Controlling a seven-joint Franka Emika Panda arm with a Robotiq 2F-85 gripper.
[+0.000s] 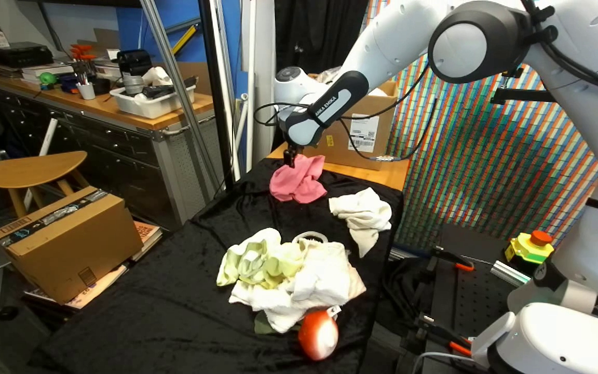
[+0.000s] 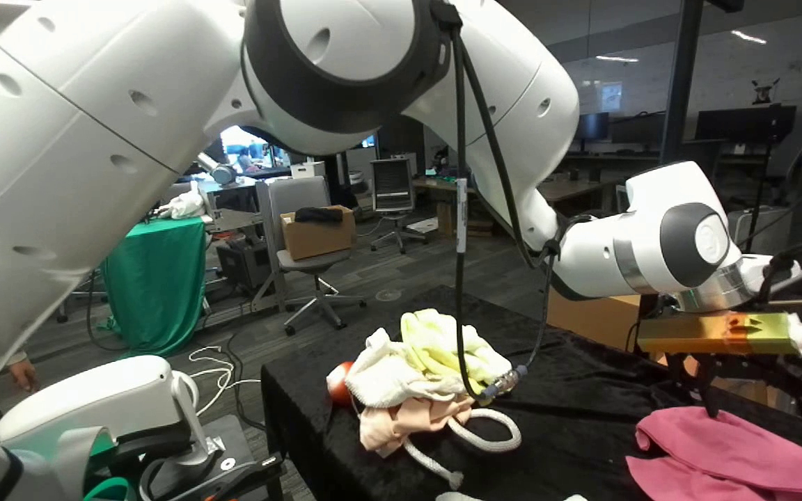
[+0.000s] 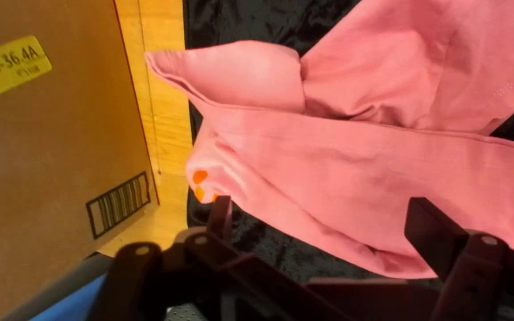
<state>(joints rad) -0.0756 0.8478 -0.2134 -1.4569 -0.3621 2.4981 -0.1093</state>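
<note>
Gripper (image 3: 321, 201) in my wrist view: jaws standing wide apart above pink cloth (image 3: 350, 174); contact I cannot confirm from here. A cardboard box (image 3: 60, 133) stands near. In an exterior view I find the pink cloth lying on black fabric (image 1: 164, 291), near white cloth (image 1: 365, 212). In an exterior view I record white rope (image 2: 515, 433) protruding from beneath piled cloths (image 2: 408, 376).

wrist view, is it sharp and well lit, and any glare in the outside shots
Wrist view: pink cloth bright with clear creases, but the fingers dark with little detail; in an exterior view, a distant screen looks partly washed out.
</note>
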